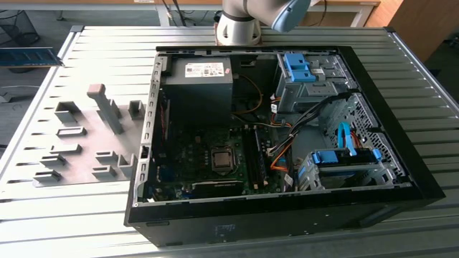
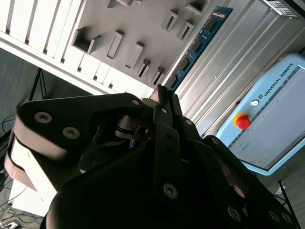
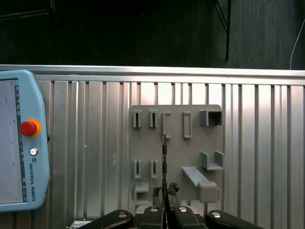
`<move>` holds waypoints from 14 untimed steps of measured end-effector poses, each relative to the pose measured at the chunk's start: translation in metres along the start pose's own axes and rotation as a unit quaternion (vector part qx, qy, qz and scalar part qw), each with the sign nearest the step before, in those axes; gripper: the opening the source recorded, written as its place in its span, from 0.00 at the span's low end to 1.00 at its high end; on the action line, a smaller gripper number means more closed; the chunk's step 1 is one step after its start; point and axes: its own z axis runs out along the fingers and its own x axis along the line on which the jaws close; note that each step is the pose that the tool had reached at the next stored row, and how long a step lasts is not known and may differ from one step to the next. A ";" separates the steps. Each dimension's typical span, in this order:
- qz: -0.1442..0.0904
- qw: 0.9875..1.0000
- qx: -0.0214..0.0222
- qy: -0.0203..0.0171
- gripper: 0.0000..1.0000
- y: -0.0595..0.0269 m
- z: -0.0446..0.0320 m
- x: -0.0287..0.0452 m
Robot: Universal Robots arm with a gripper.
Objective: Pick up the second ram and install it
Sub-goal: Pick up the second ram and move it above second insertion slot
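In the first wrist view, our gripper [image 3: 165, 202] has its jaws closed on one end of the blue ram [image 3: 164, 157], which we see edge-on, sticking straight out. Beyond it we see the grey holder plate [image 3: 190, 152] on the ribbed table [image 3: 95, 143], with a pendant [image 3: 19, 143] alongside.

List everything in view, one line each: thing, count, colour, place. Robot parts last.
Table: one, ribbed silver, under everything.
Computer case: one, black, lid off, on the table.
Holder plate: one, grey with blocks, beside the case at the exterior view's left.
Control tablet: one, pale blue with a red button, by the table's edge.
Ram stick: one, blue, held above the table.
Arm: one, silver and blue-grey, base behind the case.
End effector: one, black, shut on the ram stick.
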 end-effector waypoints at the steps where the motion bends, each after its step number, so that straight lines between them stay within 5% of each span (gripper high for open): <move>1: 0.000 1.000 0.000 0.000 0.14 -0.0010 0.0000 0.0000; 14: 0.000 1.000 0.000 0.000 0.14 -0.0154 -0.0001 0.0000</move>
